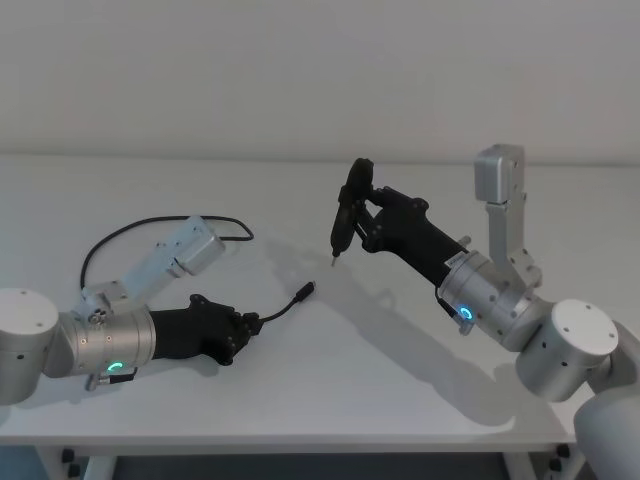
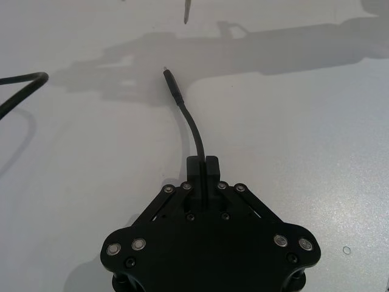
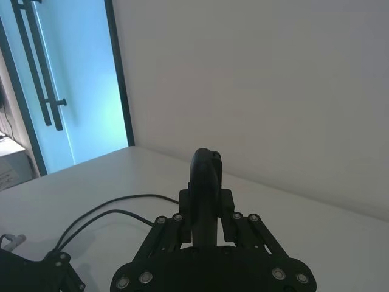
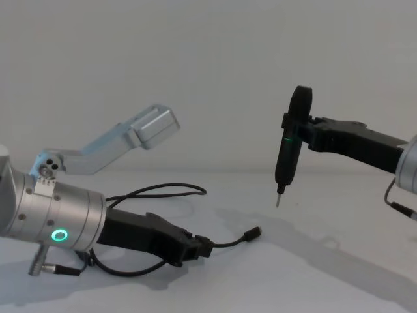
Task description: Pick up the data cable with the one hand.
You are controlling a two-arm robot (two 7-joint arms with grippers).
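In the lower left of the head view, the left claw (image 1: 243,326) is lying low over the white bench (image 1: 400,390). Its blocky fingers are pressing together and pinching the data cable (image 1: 283,306) a little behind one end. The cable is showing as a thin black cord. Its short free end, tipped with a small black plug, is sticking out past the fingertips toward the frame's middle. The rest is curving back in a loose loop behind the left arm, toward the upper left. Farther back, right of centre, the right claw (image 1: 362,212) is gripping a slim black pen-like tool (image 1: 343,222), holding it upright with its metal tip pointing down above the bench.
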